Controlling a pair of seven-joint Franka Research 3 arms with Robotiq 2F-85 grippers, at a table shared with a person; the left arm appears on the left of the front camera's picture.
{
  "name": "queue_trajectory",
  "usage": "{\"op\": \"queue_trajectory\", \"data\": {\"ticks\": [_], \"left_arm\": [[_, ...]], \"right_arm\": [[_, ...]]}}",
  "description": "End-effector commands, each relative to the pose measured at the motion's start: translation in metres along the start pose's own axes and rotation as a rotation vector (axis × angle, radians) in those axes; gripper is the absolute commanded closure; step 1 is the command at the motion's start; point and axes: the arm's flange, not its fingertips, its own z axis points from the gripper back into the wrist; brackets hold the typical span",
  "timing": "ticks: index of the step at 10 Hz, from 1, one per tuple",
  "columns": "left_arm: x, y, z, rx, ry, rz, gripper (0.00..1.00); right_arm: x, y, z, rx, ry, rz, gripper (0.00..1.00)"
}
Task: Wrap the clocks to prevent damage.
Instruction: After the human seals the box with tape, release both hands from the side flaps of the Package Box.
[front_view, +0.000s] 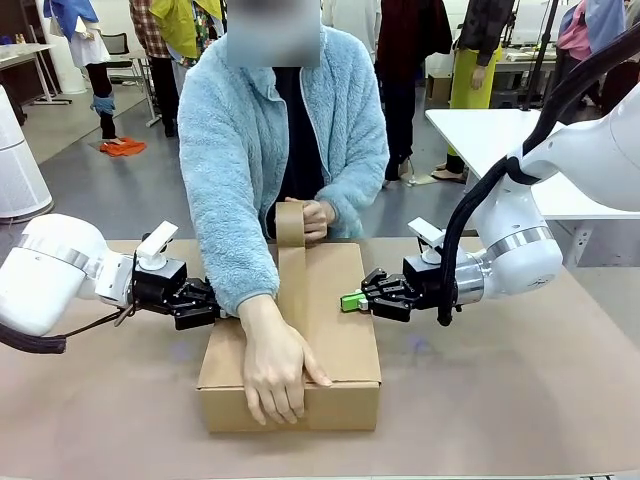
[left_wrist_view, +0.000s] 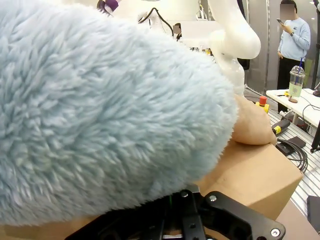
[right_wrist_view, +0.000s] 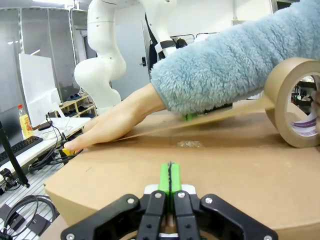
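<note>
Clocks: not visible as such; judged to be inside the closed cardboard box (front_view: 300, 340), which sat at the centre of the worktop (front_view: 520, 400). Could not confirm contents from these views.

Box flaps were down. A strip of brown tape (front_view: 292, 290) ran along the top seam from 12 o'clock toward 6 o'clock. The person's one hand (front_view: 275, 370) lay flat on the strip at the 6 o'clock edge of the lid, fingers curling over the front rim, presumably to anchor the tape end and press it down. The person's other hand (front_view: 315, 218) held the tape roll (right_wrist_view: 295, 102) at the 12 o'clock edge, keeping the strip taut above the lid; the right wrist view showed the strip lifted slightly off the cardboard between roll and sleeve.

Left hand (front_view: 200, 303): at 9 o'clock of the box, against the side wall, partly behind the person's fuzzy blue sleeve (left_wrist_view: 100, 100); fingers pressed together, nothing pinched. Right hand (front_view: 352, 299): at 3 o'clock, green pads (right_wrist_view: 170, 177) pressed together with nothing between them, tips resting on or just over the lid edge.

Judgement: both hands braced the box from opposite sides so it would not slide while the person taped. Sealing was under way, not finished
</note>
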Motion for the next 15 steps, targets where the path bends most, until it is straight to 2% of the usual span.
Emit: {"op": "queue_trajectory", "data": {"ticks": [1, 15], "left_arm": [[-0.0004, 0.0006, -0.0002, 0.001, 0.011, 0.008, 1.0], [-0.0004, 0.0006, -0.0002, 0.001, 0.011, 0.008, 1.0]], "right_arm": [[-0.002, 0.0041, -0.0046, -0.025, 0.006, 0.001, 0.99], [-0.002, 0.0041, -0.0046, -0.025, 0.006, 0.001, 0.99]]}}
